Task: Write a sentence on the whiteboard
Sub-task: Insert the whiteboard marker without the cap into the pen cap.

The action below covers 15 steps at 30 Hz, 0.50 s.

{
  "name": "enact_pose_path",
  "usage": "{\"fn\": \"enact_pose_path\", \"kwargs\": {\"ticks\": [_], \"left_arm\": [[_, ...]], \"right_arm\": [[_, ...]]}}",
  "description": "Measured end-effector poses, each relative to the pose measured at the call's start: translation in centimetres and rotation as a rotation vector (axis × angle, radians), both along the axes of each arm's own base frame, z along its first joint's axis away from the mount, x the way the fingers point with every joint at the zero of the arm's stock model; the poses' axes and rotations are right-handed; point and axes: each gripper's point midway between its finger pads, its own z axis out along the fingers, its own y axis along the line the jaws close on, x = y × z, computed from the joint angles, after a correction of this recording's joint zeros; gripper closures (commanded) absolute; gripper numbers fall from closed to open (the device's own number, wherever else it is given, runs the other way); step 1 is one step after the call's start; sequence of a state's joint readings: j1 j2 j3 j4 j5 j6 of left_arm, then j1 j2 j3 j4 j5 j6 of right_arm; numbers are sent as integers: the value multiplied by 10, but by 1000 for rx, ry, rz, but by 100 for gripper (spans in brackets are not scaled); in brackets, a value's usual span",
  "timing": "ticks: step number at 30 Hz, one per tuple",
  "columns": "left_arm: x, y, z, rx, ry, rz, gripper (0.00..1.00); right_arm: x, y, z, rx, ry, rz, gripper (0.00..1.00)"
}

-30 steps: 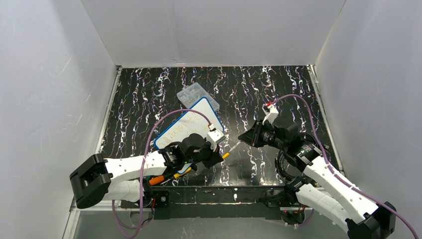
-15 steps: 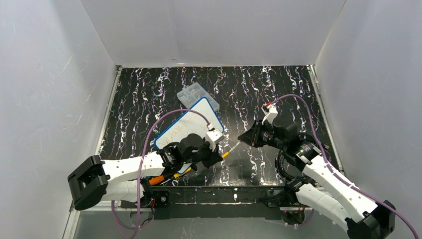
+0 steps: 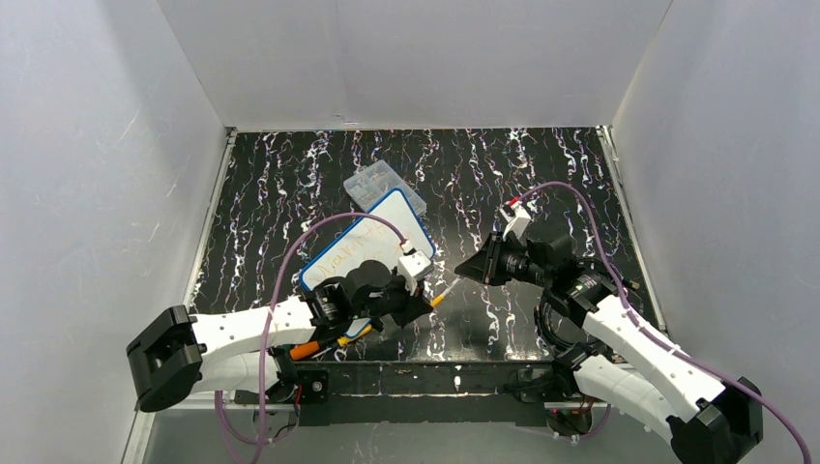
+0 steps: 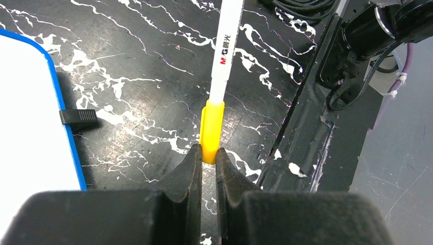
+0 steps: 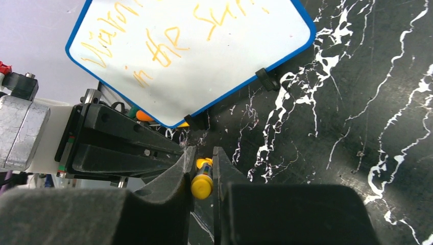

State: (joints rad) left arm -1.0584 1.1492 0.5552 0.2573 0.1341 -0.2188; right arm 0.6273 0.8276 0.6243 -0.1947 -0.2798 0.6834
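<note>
Left jaws are pinched shut on the yellow plastic cap (image 4: 211,130) of a slim white marker pen (image 4: 224,56) printed with "M&G". The pen's barrel runs away from them over the black, white-veined bench (image 4: 127,56). Right jaws are likewise closed tight on the same pen's opposite end, where a rounded yellow tip (image 5: 202,186) shows between them. In the top view the two sets of jaws face each other with the pen stretched between them, above the bench near its front edge and about midway across.

The flat white whiteboard with a thin blue rim and rounded corners (image 5: 230,64) lies on the left half of the bench, turned at an angle. Its near right corner is just beside the left jaws, and its far corner is against a clear plastic compartment box (image 3: 372,182). Two small black clips (image 4: 78,117) sit on the rim nearest the jaws. The sentence (image 5: 163,46), thin orange-yellow handwriting in two slanted lines, is on the board. The right wrist view cuts off the upper line, and I can make out "in the Sun" in the lower one.
</note>
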Motion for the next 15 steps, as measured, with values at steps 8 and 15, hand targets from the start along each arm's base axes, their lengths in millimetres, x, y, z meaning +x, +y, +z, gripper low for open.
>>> {"fn": "enact_pose_path", "kwargs": {"ticks": [8,15], "left_arm": [[-1,3,7,-13,-12,2,100],[1,2,7,-4,-15,-1,100]], "right_arm": [[-1,11,-2,63,46,34,99],[-1,13,-3,79,57,39,99]]}}
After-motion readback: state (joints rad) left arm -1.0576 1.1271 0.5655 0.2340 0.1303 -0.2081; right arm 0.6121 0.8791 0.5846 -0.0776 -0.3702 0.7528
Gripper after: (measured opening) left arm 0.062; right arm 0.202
